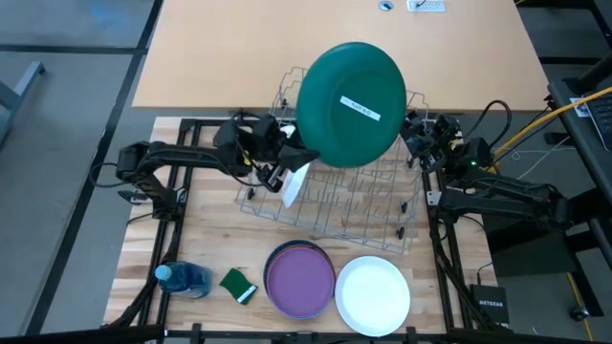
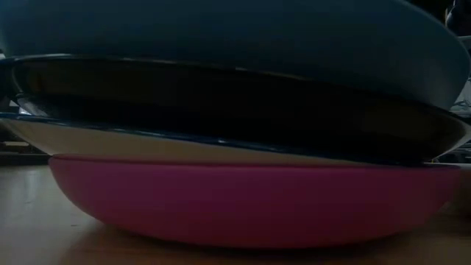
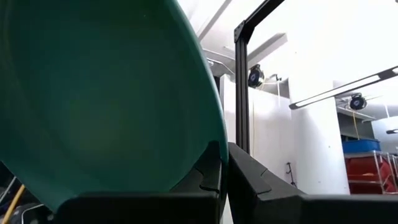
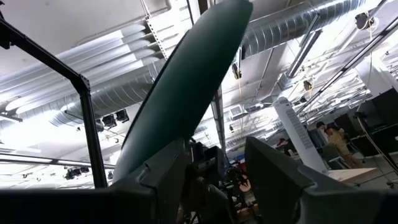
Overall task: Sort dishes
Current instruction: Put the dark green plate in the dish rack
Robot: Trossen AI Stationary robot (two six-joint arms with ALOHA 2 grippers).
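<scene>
A dark green plate [image 1: 351,105] with a white label on its underside is held high above the wire dish rack [image 1: 335,196]. My left gripper [image 1: 293,153] is shut on its rim on the table's left side. My right gripper [image 1: 413,132] is open at the plate's opposite rim. In the right wrist view the plate [image 4: 186,93] shows edge-on, running down beside one finger [image 4: 163,177]. A purple plate [image 1: 299,279] tops a stack near the front edge, with a white plate [image 1: 373,293] beside it. The stack [image 2: 243,199] fills the low view. My left gripper pinches the green plate's rim [image 3: 214,146] between its two fingers, one on the hollow face and one on the underside. The fingers slant upward from the table's left side. The plate is lifted clear above the rack, tilted, its underside up. My right gripper: I cannot tell whether its finger touches the plate's rim [image 4: 180,140].
A white item [image 1: 295,183] stands in the rack's left part. A green sponge [image 1: 239,285] and a blue bottle [image 1: 186,279] lie at the front left. The black frame rails [image 1: 182,172] run along both table sides.
</scene>
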